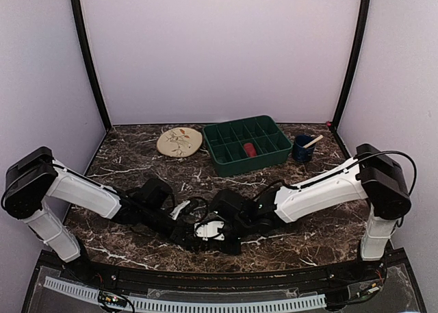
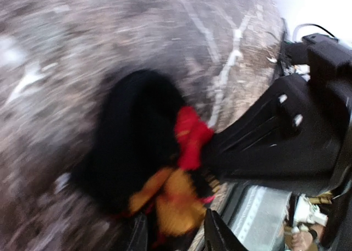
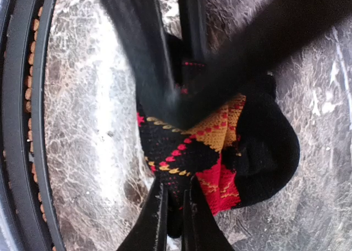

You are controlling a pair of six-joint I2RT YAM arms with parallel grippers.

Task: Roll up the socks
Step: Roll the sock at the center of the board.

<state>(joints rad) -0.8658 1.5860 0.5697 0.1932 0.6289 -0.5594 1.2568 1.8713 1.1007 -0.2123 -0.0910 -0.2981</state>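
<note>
At about eleven o'clock from where the two arms meet, we see a beige round plate (image 1: 179, 141) with a floral print lying flat on the dark marbled counter (image 1: 137, 162).

The left gripper (image 2: 173, 218) reaches in low near the counter's six o'clock edge. Its fingers stand apart on either side of an orange-yellow patch of fabric. The left wrist view is blurred, so we cannot tell whether they press on it.

Between the two grippers the black argyle sock (image 3: 258, 152) lies bunched on the counter, its red and orange diamonds facing up. We cannot make out a second sock in the bundle.

The right gripper (image 3: 175, 193) comes in from the sock's six o'clock in its own wrist view, its fingers nearly together and clamped on a fold of the argyle fabric.

At one o'clock from the grippers sits a dark green tray (image 1: 220, 164) divided into compartments. A small red item (image 1: 249, 149) lies in one of the middle ones.

Just beside the tray, toward two o'clock, stands a dark blue cup (image 1: 300, 151). A pale stick (image 1: 313, 141) sits in the cup, leaning over its rim.
</note>
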